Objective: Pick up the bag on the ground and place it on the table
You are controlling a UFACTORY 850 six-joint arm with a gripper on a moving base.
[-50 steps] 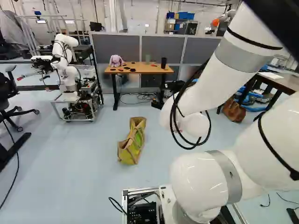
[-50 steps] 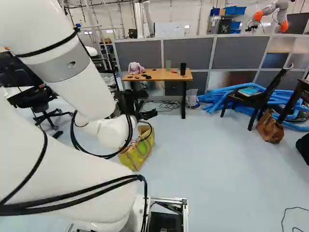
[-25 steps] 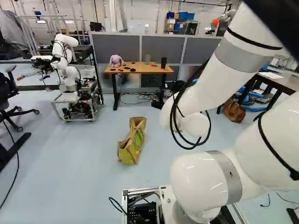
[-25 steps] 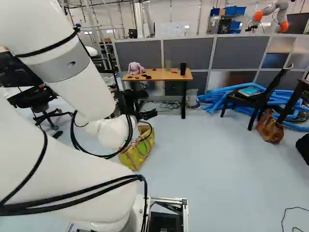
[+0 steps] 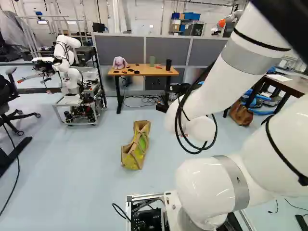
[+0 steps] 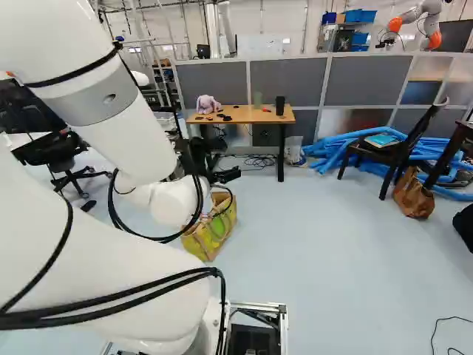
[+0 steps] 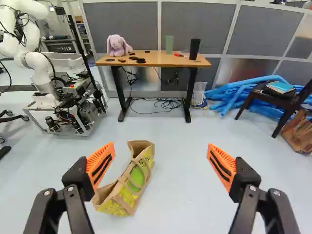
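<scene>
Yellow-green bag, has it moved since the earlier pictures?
No. In the left base view, the bag keeps the same place relative to the wooden table.

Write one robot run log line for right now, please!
hand: open, empty | yellow-and-brown bag: on floor, not picked up | table: beyond bag, toy bunny on top

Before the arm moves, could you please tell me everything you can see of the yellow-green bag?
The bag is yellow-green with a bright green patch, tan edges and looped tan handles; its material looks flexible. Seemingly upright, it rests on the floor, middle sagging, short of the table. The open gripper does not hold it.
</scene>
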